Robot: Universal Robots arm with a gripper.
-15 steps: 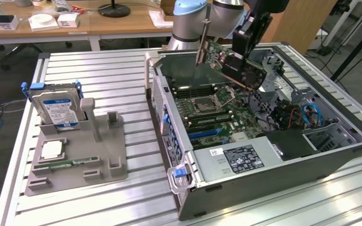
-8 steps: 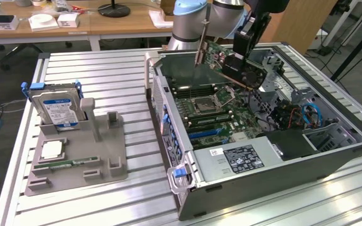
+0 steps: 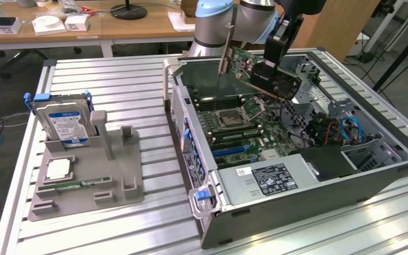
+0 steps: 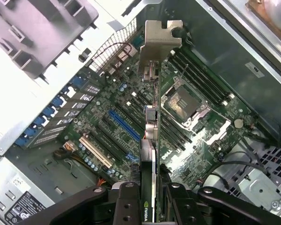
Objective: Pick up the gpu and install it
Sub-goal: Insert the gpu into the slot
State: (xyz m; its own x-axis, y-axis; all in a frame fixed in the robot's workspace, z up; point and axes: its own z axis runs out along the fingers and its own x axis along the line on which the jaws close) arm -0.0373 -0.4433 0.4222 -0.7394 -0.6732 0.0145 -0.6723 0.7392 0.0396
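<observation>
The gpu (image 3: 241,59) hangs in the air over the open computer case (image 3: 189,122), tilted, with its metal bracket (image 3: 224,57) end raised and touching nothing. The gripper (image 3: 273,68) pinches it: in the wrist view one finger is pressed on each face of the card, near the end away from the bracket, and the card runs straight out from between them.

To do this step well, I think the alignment must come before any lowering. Under the card lies the motherboard (image 4: 117,93) with a long blue slot (image 4: 124,124) and a white slot (image 4: 96,150) beside it. The blue one is probably the right place, though I cannot be sure. From the wrist view the card's long edge seems to cross the slot at an angle, so it looks in need of turning until the two are parallel. The card should also be level, not tilted, so that the whole edge enters together. The bracket should face the row of blue clips (image 4: 56,105) at the case wall.

The risk is the processor socket (image 4: 182,101), which is near the card's line; the bracket must not scrape it. Pressing should be slow and straight, because a card held only at one end can swing.
</observation>
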